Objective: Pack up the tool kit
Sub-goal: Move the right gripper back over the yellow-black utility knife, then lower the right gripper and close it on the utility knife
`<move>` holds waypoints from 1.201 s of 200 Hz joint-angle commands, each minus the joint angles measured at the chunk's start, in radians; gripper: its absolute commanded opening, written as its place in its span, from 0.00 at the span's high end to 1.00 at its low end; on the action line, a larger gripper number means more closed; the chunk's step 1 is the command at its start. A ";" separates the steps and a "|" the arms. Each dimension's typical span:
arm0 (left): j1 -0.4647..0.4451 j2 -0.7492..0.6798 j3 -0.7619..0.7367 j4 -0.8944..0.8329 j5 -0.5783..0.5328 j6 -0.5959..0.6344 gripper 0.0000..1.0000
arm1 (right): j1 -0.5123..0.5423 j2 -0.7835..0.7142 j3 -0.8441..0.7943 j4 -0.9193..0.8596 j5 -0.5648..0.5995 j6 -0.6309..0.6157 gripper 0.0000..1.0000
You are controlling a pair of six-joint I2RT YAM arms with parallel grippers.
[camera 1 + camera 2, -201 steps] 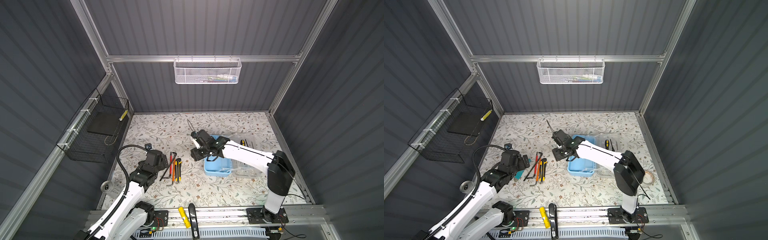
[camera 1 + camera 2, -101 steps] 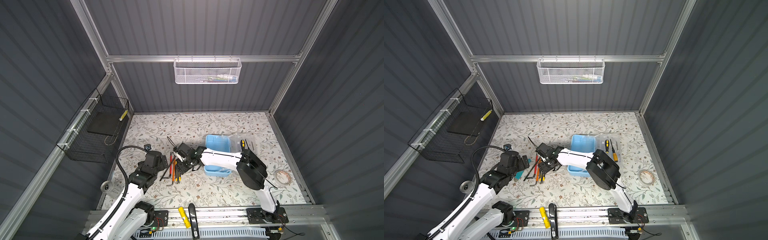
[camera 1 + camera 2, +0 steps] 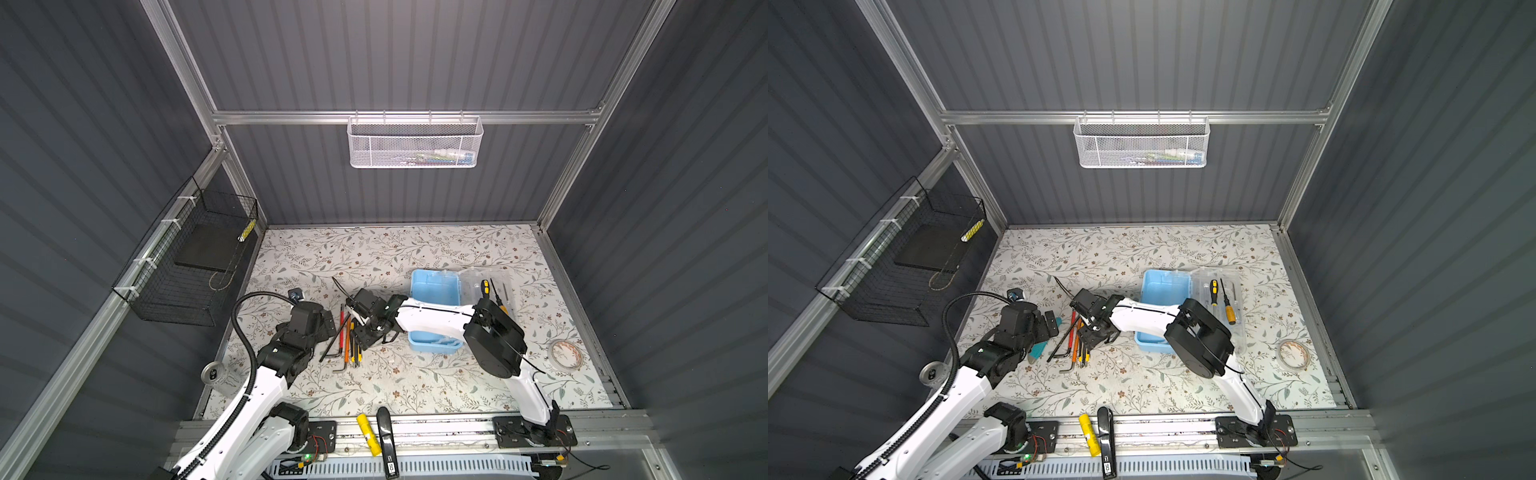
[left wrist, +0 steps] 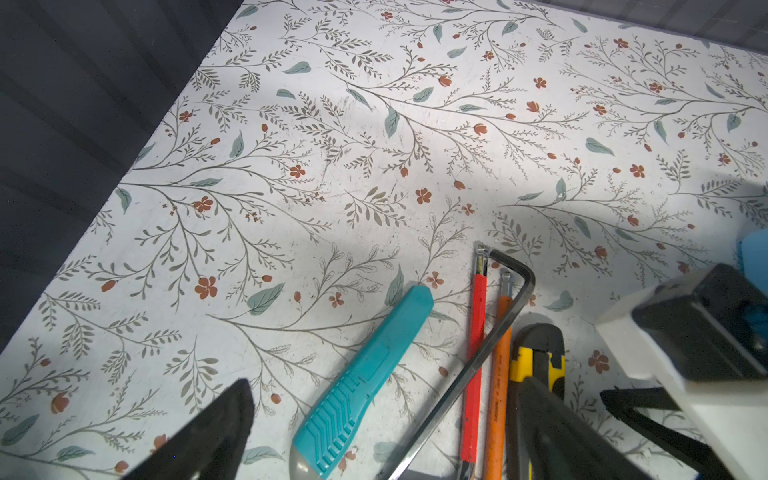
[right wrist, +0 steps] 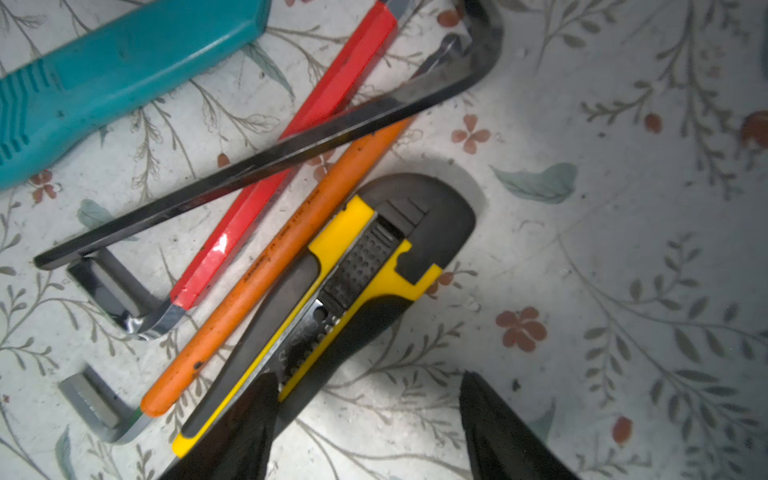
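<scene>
The light-blue case point(image 3: 436, 291) lies open right of centre, its clear lid point(image 3: 1219, 328) folded out to the right with two screwdrivers point(image 3: 1228, 309) on it. Left of it lie the loose tools: a black hex key point(image 5: 270, 158), a red one point(image 5: 291, 166), an orange one point(image 5: 270, 270), the yellow-black knife point(image 5: 353, 270) and the teal tool point(image 4: 361, 382). My right gripper point(image 5: 365, 415) reaches across and hangs open low over the knife's end, one finger point(image 5: 249, 419) overlapping its edge. My left gripper point(image 4: 384, 428) stands open, straddling the teal tool and hex keys.
A tape roll point(image 3: 565, 353) lies at the right edge and a metal can point(image 3: 214, 372) at the left edge. A white mesh basket point(image 3: 413, 143) hangs on the back wall, a black wire basket point(image 3: 191, 266) on the left wall. A yellow marker point(image 3: 368, 434) rests on the front rail.
My right arm swung left from beside the case to the tool pile and came down over the knife. The left arm has stayed put.
</scene>
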State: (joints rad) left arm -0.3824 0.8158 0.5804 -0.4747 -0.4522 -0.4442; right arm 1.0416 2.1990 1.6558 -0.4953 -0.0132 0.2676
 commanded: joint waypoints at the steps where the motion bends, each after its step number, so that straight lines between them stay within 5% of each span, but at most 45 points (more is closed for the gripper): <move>1: 0.007 -0.006 -0.005 -0.002 0.004 0.008 0.00 | 0.005 0.014 0.022 -0.054 0.070 -0.028 0.29; 27: 0.007 -0.007 -0.005 -0.001 0.003 0.009 0.00 | -0.019 -0.016 -0.009 -0.095 0.141 -0.074 0.29; 123: 0.007 -0.004 -0.005 -0.002 0.001 0.007 0.01 | -0.082 -0.152 -0.076 -0.056 -0.063 -0.123 0.28; 240: 0.007 -0.016 -0.008 -0.004 -0.002 0.004 0.01 | -0.006 0.031 0.041 -0.115 0.092 -0.077 0.31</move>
State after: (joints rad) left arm -0.3824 0.8154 0.5804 -0.4747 -0.4522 -0.4442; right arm 1.0351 2.2086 1.6642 -0.5777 0.0196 0.1608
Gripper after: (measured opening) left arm 0.994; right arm 0.702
